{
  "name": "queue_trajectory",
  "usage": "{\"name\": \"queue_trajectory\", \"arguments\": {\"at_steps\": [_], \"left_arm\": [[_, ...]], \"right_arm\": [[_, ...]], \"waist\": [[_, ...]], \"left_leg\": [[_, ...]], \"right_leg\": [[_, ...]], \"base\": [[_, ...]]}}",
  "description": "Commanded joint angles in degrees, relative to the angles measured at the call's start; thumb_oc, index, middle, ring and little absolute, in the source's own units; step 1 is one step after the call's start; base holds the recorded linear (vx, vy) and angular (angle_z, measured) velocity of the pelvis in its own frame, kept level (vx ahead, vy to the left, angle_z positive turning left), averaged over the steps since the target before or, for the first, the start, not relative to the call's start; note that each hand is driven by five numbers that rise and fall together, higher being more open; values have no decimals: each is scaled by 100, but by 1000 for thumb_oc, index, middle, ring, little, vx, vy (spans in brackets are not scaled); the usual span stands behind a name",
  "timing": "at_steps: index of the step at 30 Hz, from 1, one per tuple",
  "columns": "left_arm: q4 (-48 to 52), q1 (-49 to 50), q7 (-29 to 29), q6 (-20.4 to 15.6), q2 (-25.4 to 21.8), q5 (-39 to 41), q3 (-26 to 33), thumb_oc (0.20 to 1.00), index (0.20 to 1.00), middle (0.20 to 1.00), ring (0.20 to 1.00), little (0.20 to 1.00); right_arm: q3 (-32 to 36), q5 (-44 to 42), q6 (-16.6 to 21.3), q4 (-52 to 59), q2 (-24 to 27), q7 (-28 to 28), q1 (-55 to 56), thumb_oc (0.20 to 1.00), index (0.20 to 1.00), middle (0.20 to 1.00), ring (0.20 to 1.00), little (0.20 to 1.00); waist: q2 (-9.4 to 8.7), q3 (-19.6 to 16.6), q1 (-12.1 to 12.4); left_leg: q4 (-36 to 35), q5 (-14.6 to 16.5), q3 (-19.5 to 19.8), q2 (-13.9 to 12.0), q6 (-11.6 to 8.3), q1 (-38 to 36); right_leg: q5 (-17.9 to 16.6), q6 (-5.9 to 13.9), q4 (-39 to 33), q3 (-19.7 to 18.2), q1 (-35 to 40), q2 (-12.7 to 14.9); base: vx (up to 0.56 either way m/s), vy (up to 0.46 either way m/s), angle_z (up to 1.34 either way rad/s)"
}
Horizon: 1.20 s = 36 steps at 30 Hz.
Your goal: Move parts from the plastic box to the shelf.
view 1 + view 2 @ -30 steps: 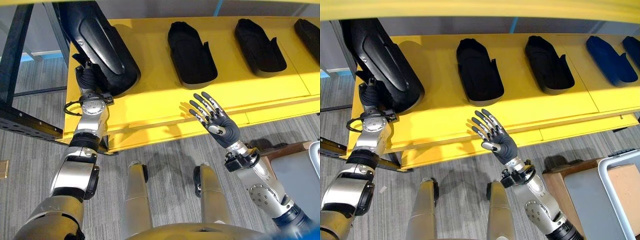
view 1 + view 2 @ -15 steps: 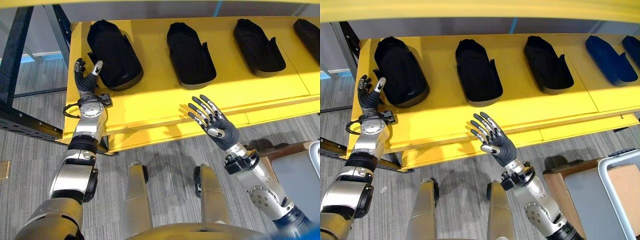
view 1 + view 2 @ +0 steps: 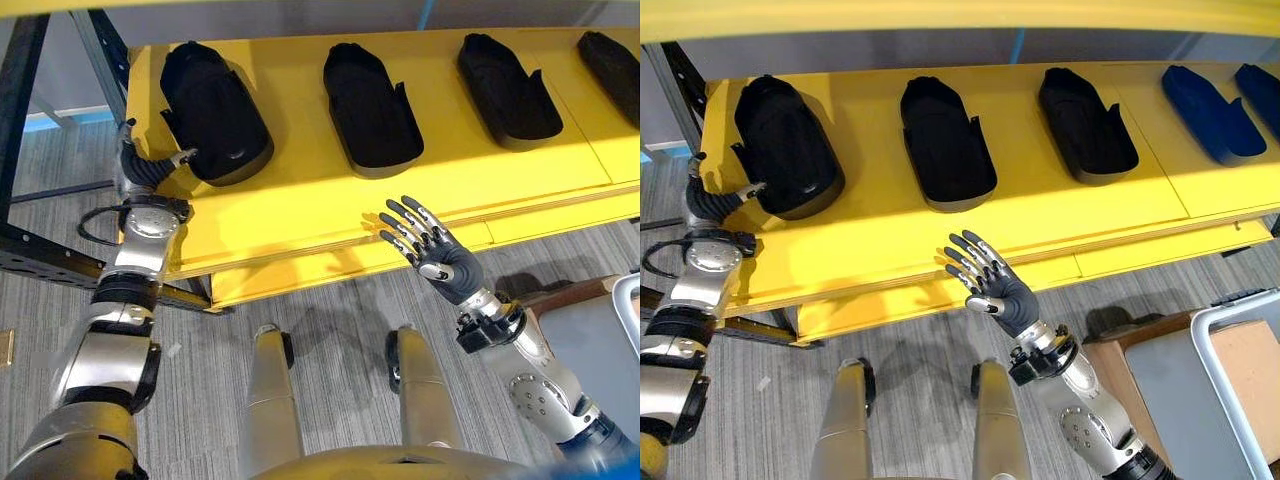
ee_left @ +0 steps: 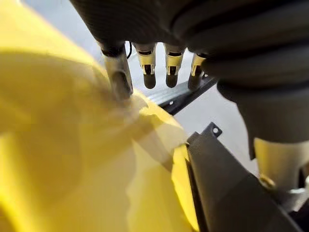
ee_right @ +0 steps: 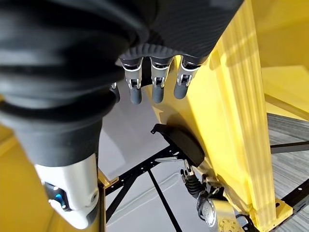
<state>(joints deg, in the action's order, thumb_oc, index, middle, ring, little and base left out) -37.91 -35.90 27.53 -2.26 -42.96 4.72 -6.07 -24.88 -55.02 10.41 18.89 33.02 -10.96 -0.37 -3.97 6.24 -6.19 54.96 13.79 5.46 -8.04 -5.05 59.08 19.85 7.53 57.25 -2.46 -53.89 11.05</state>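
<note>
We saw the left hand [image 3: 150, 168] open beside the black part [image 3: 213, 112] at the shelf [image 3: 300, 200] corner; right hand [image 3: 990, 285] open, empty. Right eye added blue parts [image 3: 1206, 110].

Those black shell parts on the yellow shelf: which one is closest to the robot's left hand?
The leftmost black part, at the shelf's left end. The left hand sits right by its near edge; the other parts lie farther right.
</note>
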Motion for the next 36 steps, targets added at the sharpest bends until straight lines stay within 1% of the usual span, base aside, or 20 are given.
{"name": "queue_trajectory", "arguments": {"at_steps": [1, 2, 3, 4, 5, 6, 8, 9, 12, 19, 24, 29, 34, 36], "left_arm": [[42, 391, 369, -99, -99, -722, 195, 1000, 1000, 1000, 1000, 1000], [846, 578, 508, -81, -262, -1332, 297, 1000, 1000, 1000, 1000, 1000], [1522, 866, 612, -102, -303, -1830, 507, 1000, 1000, 1000, 1000, 1000], [1879, 1048, 574, -99, -279, -2007, 650, 1000, 1000, 1000, 1000, 1000], [2020, 1130, 622, -145, -297, -2184, 725, 1000, 1000, 1000, 1000, 1000], [2556, 1257, 634, -268, -267, -2430, 814, 1000, 1000, 1000, 1000, 1000], [2927, 1412, 590, -327, -257, -2664, 870, 1000, 1000, 1000, 1000, 1000], [3251, 1491, 546, -437, -228, -2767, 890, 1000, 1000, 1000, 1000, 1000], [3735, 1619, 410, -571, -139, -2879, 866, 1000, 1000, 1000, 1000, 1000], [4250, 1553, 294, -697, -207, -3116, 777, 1000, 1000, 1000, 1000, 1000], [4711, 1476, 280, -790, -410, -3414, 835, 1000, 1000, 1000, 1000, 1000], [5235, 1384, 180, -990, -575, -3414, 920, 1000, 1000, 1000, 1000, 1000], [5419, 1221, 12, -1088, -621, -3377, 684, 1000, 1000, 1000, 1000, 1000], [5365, 1147, -121, -1099, -597, -3344, 481, 1000, 1000, 1000, 1000, 1000]], "right_arm": [[212, -111, 299, 586, -220, -123, -301, 1000, 1000, 1000, 1000, 1000], [298, -103, 325, 570, -264, -141, -317, 1000, 1000, 1000, 1000, 1000], [425, -63, 343, 524, -301, -136, -348, 1000, 1000, 1000, 1000, 1000], [460, -55, 340, 509, -311, -132, -352, 1000, 1000, 1000, 1000, 1000], [487, -45, 342, 501, -309, -130, -383, 1000, 1000, 1000, 1000, 1000], [549, -27, 347, 478, -301, -116, -424, 1000, 1000, 1000, 1000, 1000], [601, -8, 349, 494, -283, -106, -445, 1000, 1000, 1000, 1000, 1000], [628, 1, 340, 509, -264, -102, -458, 1000, 1000, 1000, 1000, 1000], [663, 33, 330, 538, -240, -91, -455, 1000, 1000, 1000, 1000, 1000], [774, 98, 371, 577, -206, -41, -410, 1000, 1000, 1000, 1000, 1000], [823, 96, 382, 601, -165, -50, -352, 1000, 1000, 1000, 1000, 1000], [842, 94, 392, 636, -157, -62, -322, 1000, 1000, 1000, 1000, 1000], [839, 128, 387, 704, -121, -44, -289, 1000, 1000, 1000, 1000, 1000], [865, 129, 406, 717, -127, -29, -290, 1000, 1000, 1000, 1000, 1000]], "waist": [[-119, 298, 184], [-112, 307, 211], [-114, 322, 247], [-109, 322, 256], [-111, 323, 259], [-114, 327, 287], [-112, 336, 300], [-114, 344, 315], [-112, 346, 310], [-113, 325, 300], [-91, 285, 303], [-59, 257, 301], [-48, 251, 283], [-42, 263, 260]], "left_leg": [[-162, -17, 10, 64, 326, 105], [-146, 3, 10, 81, 326, 103], [-127, 22, 9, 95, 329, 117], [-127, 30, 1, 101, 330, 116], [-130, 33, -6, 106, 328, 111], [-130, 41, -5, 120, 333, 110], [-126, 51, -10, 125, 339, 108], [-140, 52, -13, 127, 347, 97], [-140, 51, -32, 141, 361, 96], [-126, 51, -25, 143, 373, 130], [-161, 41, -38, 140, 372, 119], [-184, 41, -47, 143, 375, 91], [-215, 31, -55, 150, 378, 56], [-222, 28, -61, 153, 379, 33]], "right_leg": [[-686, -374, -579, 259, -299, 78], [-661, -378, -566, 268, -298, 81], [-640, -380, -551, 273, -310, 74], [-637, -385, -555, 269, -310, 71], [-638, -388, -560, 260, -312, 67], [-638, -394, -561, 264, -314, 71], [-642, -400, -563, 264, -314, 72], [-646, -400, -566, 259, -311, 76], [-661, -410, -547, 241, -324, 66], [-682, -411, -550, 238, -364, 53], [-687, -402, -570, 225, -358, 51], [-678, -399, -564, 219, -352, 48], [-678, -397, -585, 219, -303, 57], [-682, -397, -581, 206, -298, 49]], "base": [[8, -4, 4], [12, 0, 5], [11, 7, 3], [0, 0, 0], [0, 0, 0], [0, 0, 0], [-6, 12, 3], [-2, 16, 3], [-1, 15, 4], [0, 1, 0], [0, 0, 0], [0, 0, 0], [0, 0, 0], [0, 0, 0]]}}
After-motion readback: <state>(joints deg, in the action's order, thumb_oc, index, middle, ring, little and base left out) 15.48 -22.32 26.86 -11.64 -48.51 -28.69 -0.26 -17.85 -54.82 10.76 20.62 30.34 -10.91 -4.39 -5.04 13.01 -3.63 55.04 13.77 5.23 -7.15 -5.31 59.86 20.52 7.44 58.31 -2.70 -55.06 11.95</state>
